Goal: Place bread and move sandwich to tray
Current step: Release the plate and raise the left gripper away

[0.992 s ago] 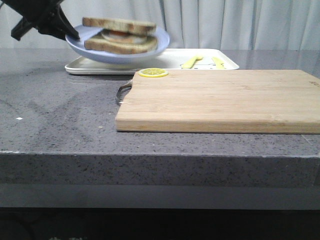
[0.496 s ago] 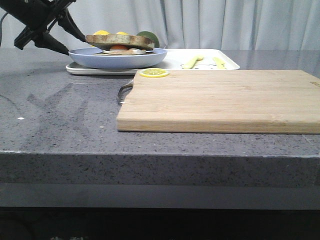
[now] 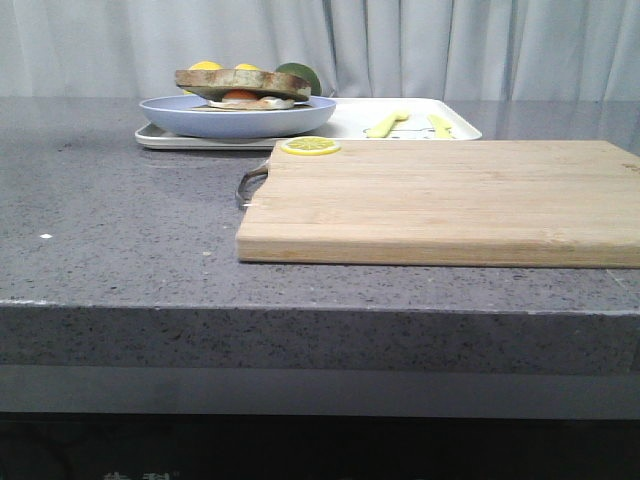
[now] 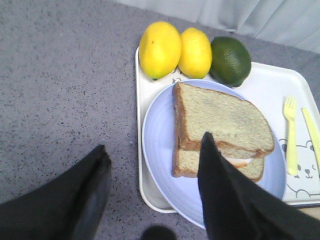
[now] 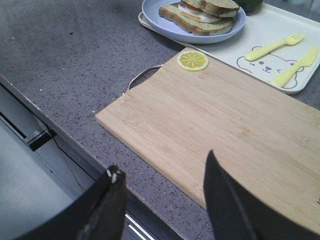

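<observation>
The sandwich [image 3: 243,88], two brown-crusted slices with fried egg between, sits on a light blue plate [image 3: 190,115] that rests on the left end of the white tray [image 3: 350,122]. The top bread slice [image 4: 222,120] lies slightly askew over the lower one. In the left wrist view my left gripper [image 4: 152,160] is open and empty, above the tray's near corner and the plate's rim. My right gripper [image 5: 162,172] is open and empty over the counter's front edge, near the cutting board [image 5: 225,130]. Neither gripper shows in the front view.
A wooden cutting board [image 3: 450,200] with a lemon slice [image 3: 309,146] on its far left corner lies in front of the tray. Two lemons [image 4: 160,49] and a lime [image 4: 230,61] sit at the tray's end. A yellow fork [image 4: 290,135] and knife [image 4: 311,127] lie on the tray.
The plate with the sandwich was lowered onto the tray, the left gripper let go of it, and the left arm drew back out of the front view.
</observation>
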